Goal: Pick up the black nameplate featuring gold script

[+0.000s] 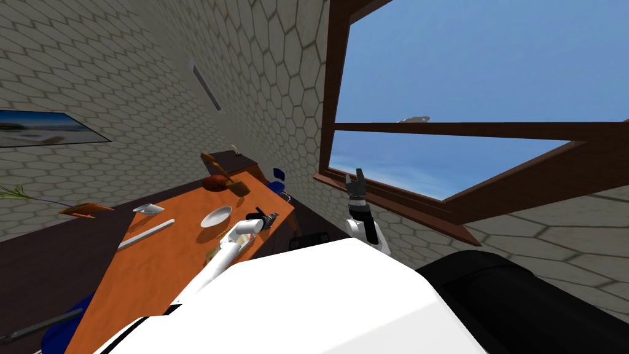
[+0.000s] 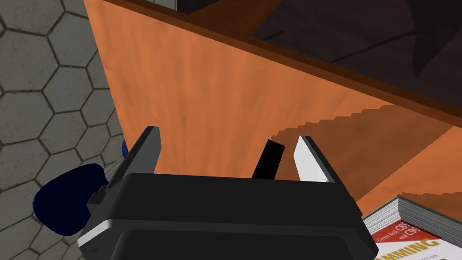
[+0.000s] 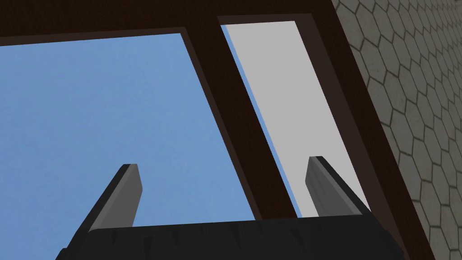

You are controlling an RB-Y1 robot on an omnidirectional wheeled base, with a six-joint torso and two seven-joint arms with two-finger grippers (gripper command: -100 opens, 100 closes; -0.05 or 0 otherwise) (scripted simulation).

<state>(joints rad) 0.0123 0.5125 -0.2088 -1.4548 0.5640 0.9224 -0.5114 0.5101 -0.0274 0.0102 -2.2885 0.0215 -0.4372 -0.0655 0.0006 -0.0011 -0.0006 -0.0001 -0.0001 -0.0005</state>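
The black nameplate (image 2: 269, 159) stands edge-on on the orange table (image 2: 203, 95), a thin black slab; no gold script shows from this side. My left gripper (image 2: 228, 135) is open around it, low over the table. The slab sits close to one finger (image 2: 311, 160), far from the other, and neither presses it. In the head view the left gripper (image 1: 268, 220) is near the table's right edge, with the nameplate (image 1: 253, 216) beside it. My right gripper (image 1: 356, 179) is raised in front of the window, open and holding nothing (image 3: 223, 180).
A red-and-white book (image 2: 408, 228) lies on the table by my left hand. A white dish (image 1: 216, 217), a long white bar (image 1: 146, 234) and brown items (image 1: 216, 182) lie farther along. A blue chair (image 1: 277, 179) stands at the table's right edge, by the tiled wall.
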